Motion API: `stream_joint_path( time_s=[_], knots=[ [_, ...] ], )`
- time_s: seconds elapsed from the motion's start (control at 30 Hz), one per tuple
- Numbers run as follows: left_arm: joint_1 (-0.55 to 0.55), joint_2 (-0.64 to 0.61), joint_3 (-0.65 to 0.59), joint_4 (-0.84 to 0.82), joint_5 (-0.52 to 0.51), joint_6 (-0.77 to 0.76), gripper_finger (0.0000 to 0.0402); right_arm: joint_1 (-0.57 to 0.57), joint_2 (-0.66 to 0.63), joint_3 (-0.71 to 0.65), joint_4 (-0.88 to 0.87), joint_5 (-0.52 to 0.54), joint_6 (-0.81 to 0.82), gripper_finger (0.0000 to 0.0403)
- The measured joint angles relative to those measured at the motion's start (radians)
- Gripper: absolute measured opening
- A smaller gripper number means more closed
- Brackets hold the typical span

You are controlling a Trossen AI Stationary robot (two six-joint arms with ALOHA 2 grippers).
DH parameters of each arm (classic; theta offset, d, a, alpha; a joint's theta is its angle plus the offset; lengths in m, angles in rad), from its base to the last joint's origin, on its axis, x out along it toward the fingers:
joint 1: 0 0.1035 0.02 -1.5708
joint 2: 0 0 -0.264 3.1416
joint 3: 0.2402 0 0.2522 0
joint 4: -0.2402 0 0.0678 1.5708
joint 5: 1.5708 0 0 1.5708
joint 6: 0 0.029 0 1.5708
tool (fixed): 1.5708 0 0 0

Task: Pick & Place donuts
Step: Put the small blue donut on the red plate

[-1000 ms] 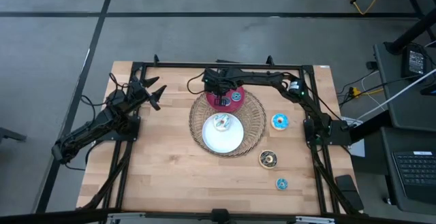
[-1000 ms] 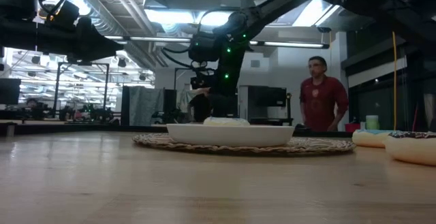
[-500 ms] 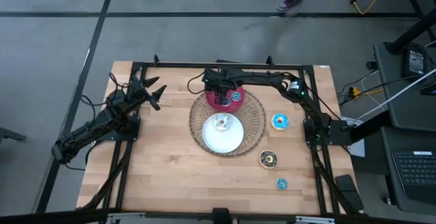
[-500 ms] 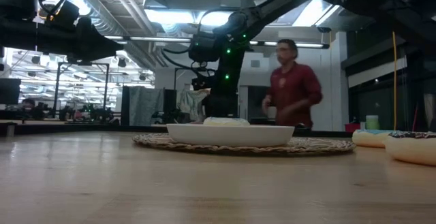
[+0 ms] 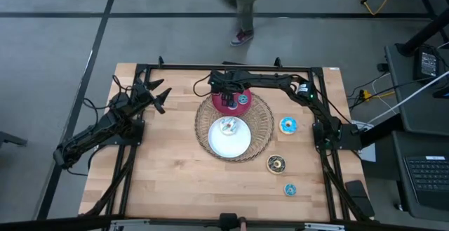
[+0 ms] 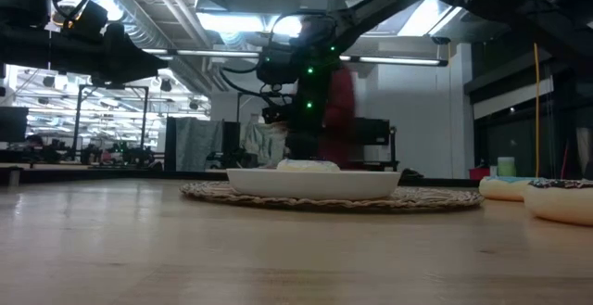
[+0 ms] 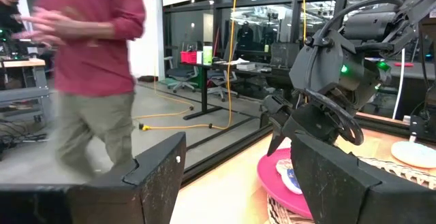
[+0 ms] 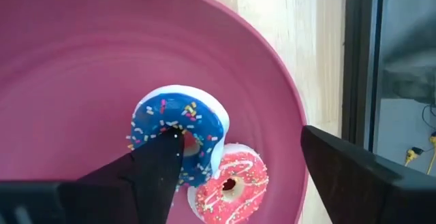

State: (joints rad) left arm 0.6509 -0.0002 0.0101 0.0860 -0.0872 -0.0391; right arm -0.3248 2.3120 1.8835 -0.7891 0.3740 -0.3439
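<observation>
My right gripper (image 5: 226,94) hangs over the red plate (image 5: 223,106) on the far part of the wicker tray (image 5: 200,129), pointing steeply down, open. In the right wrist view a blue sprinkled donut (image 8: 197,125) lies in the plate (image 8: 82,74), its edge propped on a pink donut (image 8: 235,176). One fingertip (image 8: 167,146) stands in front of the blue donut's hole. A white-iced donut (image 5: 226,126) lies on the white plate (image 5: 237,145). My left gripper (image 5: 163,99) waits open at the far left, holding nothing (image 7: 237,146). My right gripper's one fingertip overlaps the blue donut's middle (image 8: 184,137) from above; whether it touches the donut, I cannot tell. The other finger (image 8: 354,166) stands well clear, beyond the plate's rim.
Three donuts lie on the bare wood right of the tray: a blue one (image 5: 288,125), a dark brown one (image 5: 276,163) and a small blue one (image 5: 290,189). A person (image 5: 242,10) walks on the floor beyond the table's far edge.
The person beyond the far edge has walked along it toward the left. Both arms and the donuts on the table have kept their places.
</observation>
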Motion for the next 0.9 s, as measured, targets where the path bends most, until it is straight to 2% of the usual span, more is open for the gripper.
stream_joint_path(
  time_s=[0.27,0.47,0.73,0.9],
  knots=[
    [0.0,0.0,0.0,0.0,0.0,0.0,0.0256,-0.003,-0.04,0.002,0.013,-0.005,0.022,0.0292],
    [0.0,0.0,0.0,0.0,0.0,0.0,0.0256,-0.011,-0.04,0.098,-0.051,-0.01,0.054,0.0292],
    [0.0,0.0,0.0,0.0,0.0,0.0,0.0256,-0.015,-0.038,0.14,-0.073,-0.09,0.075,0.0291],
    [0.0,0.0,0.0,0.0,0.0,0.0,0.0256,-0.015,-0.038,0.139,-0.075,-0.091,0.075,0.0291]
  ],
)
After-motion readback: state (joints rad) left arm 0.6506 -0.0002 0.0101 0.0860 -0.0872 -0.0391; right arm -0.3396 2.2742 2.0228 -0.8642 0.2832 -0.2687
